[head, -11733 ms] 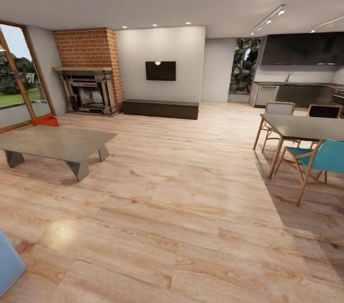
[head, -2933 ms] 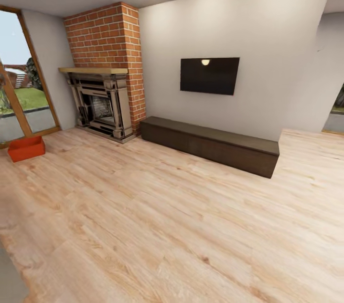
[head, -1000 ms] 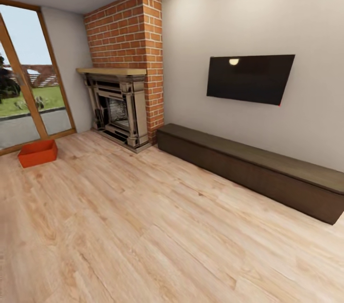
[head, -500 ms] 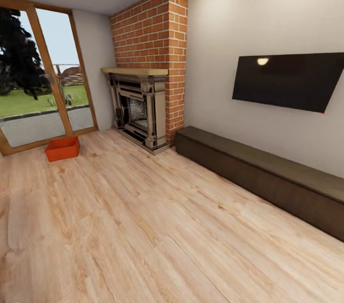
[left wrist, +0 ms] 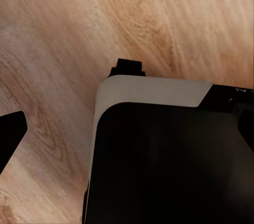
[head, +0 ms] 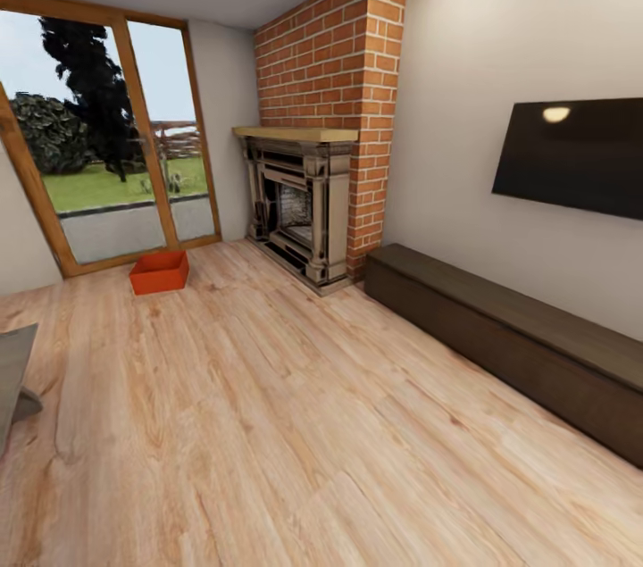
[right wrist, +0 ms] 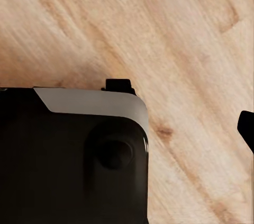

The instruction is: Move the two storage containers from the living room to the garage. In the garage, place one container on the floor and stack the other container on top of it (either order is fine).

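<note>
One orange-red rectangular open-top storage container sits on the light wood plank floor of the living room, near the tall wood-framed glass door and close to the brick fireplace. A second container cannot be made out.

By its look — plain straight walls, nothing inside as far as can be told at this range — the bin should be light and stiff, likely rigid plastic, smooth enough to slip under a one-sided pinch. A hold on two opposite walls at the rim, one claw to each side, seems the safest way to lift it level.

The room for moving is generous: bare planks run from the robot to the bin. The corner of a grey low surface juts in at the near left, and the long dark low cabinet lines the wall under the black wall-mounted screen — both worth a wide berth. The glass door close behind the bin limits overshoot.

Both wrist views look down on planks past dark robot housing; whether either claw is spread or pressed together cannot be told.
</note>
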